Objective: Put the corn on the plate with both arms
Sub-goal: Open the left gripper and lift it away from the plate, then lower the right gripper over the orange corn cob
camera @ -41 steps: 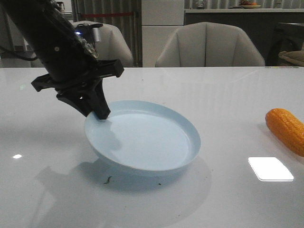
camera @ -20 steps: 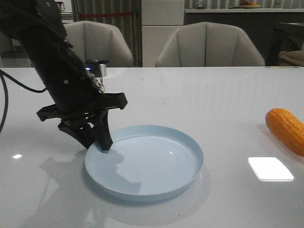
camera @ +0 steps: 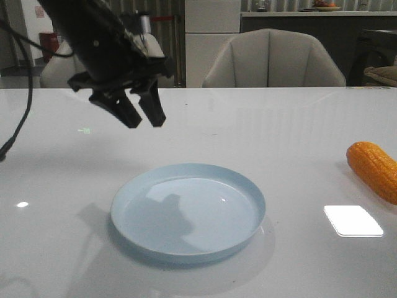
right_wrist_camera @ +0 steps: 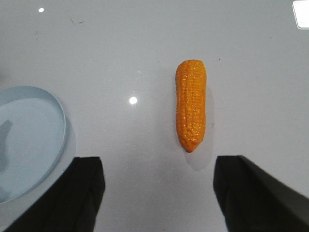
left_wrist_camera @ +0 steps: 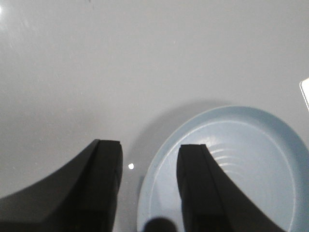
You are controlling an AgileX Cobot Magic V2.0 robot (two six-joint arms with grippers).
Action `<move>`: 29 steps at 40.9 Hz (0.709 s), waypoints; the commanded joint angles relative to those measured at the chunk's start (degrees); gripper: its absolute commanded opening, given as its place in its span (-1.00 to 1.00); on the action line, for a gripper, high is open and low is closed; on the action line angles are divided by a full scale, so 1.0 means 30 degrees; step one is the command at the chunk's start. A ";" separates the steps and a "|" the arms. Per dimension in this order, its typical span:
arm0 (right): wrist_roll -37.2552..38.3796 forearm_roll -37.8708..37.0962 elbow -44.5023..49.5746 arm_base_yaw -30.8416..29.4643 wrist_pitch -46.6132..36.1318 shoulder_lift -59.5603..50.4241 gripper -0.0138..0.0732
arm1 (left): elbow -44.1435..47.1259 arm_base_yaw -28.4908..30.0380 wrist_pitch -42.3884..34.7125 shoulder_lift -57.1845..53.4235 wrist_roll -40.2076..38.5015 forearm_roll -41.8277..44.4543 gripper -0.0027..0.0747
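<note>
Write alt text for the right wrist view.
An orange corn cob lies alone on the white table, beyond the open right gripper. The pale blue plate sits apart from it, cut off at the frame's edge.

Open tabletop (camera: 298, 136) btwn plate (camera: 188, 211) and corn (camera: 374, 169) at right. Left gripper (camera: 141, 110) high over plate's far-left side, jaws apart.
</note>
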 commanded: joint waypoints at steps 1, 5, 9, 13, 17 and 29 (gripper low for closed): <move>-0.0032 0.0092 -0.0661 -0.0053 -0.1122 0.0039 0.66 | -0.0972 0.0238 -0.0635 -0.2064 0.0089 0.0287 -0.01; -0.0032 0.0092 -0.0661 -0.0053 -0.1006 0.0039 0.66 | -0.0972 0.0494 -0.1143 -0.3159 0.0089 0.1304 -0.01; -0.0032 0.0092 -0.0661 -0.0053 -0.0750 0.0039 0.66 | -0.0922 0.0978 -0.1272 -0.4378 0.0089 0.2095 -0.01; -0.0032 0.0092 -0.0661 -0.0053 -0.0393 0.0039 0.66 | -0.0088 0.1552 -0.2870 -0.5871 0.0054 0.2095 -0.01; -0.0032 0.0092 -0.0661 -0.0053 0.0051 0.0039 0.66 | 0.2151 0.2343 -0.5373 -0.8116 0.0054 0.2095 -0.01; -0.0032 0.0092 -0.0661 -0.0075 0.0111 0.0474 0.66 | 1.1013 0.4081 -0.8964 -1.4197 0.0054 0.2060 -0.01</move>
